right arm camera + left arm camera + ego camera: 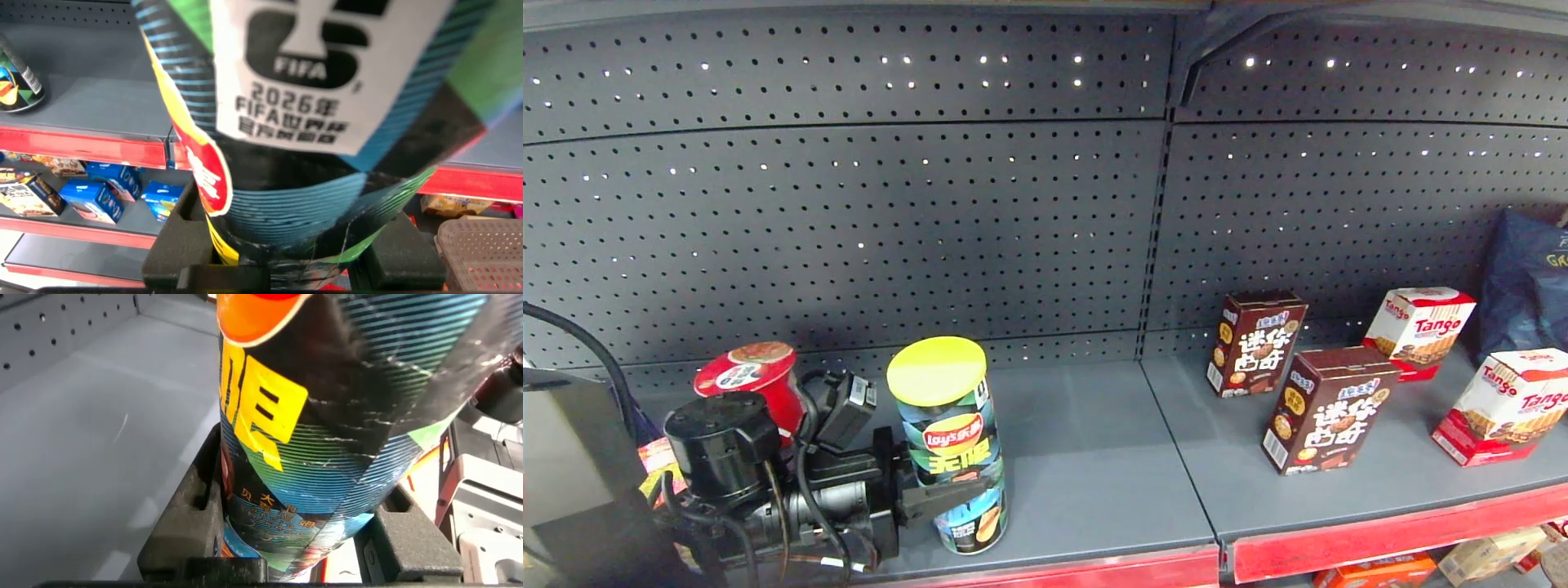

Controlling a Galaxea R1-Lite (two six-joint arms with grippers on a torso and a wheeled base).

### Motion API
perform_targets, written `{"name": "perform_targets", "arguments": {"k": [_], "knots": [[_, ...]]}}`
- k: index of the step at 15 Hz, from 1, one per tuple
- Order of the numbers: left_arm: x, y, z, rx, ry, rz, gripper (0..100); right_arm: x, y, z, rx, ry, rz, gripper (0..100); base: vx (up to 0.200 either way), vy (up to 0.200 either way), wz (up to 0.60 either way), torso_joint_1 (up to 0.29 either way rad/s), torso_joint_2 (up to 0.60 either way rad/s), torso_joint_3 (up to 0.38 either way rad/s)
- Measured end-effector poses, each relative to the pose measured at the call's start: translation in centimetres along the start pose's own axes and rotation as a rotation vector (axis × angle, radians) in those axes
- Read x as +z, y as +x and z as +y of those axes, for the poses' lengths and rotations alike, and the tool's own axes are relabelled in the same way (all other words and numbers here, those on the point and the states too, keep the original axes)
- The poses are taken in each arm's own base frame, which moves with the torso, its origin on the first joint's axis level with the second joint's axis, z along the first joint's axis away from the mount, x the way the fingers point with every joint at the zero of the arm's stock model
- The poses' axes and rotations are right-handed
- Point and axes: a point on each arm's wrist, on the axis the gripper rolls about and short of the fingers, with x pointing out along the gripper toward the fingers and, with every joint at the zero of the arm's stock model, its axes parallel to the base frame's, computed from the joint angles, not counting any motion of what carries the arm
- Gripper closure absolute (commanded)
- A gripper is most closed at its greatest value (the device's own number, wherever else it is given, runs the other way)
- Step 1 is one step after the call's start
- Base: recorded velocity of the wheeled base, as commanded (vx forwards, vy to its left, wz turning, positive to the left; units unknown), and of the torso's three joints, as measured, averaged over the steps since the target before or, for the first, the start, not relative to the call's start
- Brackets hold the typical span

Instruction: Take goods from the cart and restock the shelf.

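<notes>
Shelf: we face a grey shelf (1094,457) with a red front strip, and its nearest stretch is where we are stocking.
Left end effector: the left end effector (943,494) sits low at the near left of the board. Its fingers are clamped on the lower body of the chip can (947,445), one on each side in the left wrist view.
Chip can: it stands upright with its yellow lid on top, close to the front edge. We cannot tell whether its base touches the board.
Right end effector: the right end effector (294,245) is closed around a second chip can (327,122), held out in front of the shelving.
Step in hand: we judge this to be setting the first can down.
How to do it well: we would keep the can vertical, make sure the base sits flat, part the fingers only then, and draw straight back so a finger does not tip it.
Risk: the tall can could topple off the nearby edge.
Just behind: a red cup (747,376) stands near the arm.
Farther right: a brown box (1327,408) stands well apart, with a white and red box (1507,404) beyond it.
Back: a dark pegboard (890,212) closes the bay.
</notes>
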Motion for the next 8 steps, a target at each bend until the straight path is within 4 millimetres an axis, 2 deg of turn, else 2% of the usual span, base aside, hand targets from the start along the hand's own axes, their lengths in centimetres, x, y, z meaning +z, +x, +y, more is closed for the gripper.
{"name": "perform_targets", "arguments": {"k": [8], "knots": [[-0.95,0.42,0.68,-0.002,-0.024,0.020,100,0.19,0.04,-0.01,0.001,0.000,0.000,100,0.000,0.000,0.00,0.000,0.00,0.000]]}}
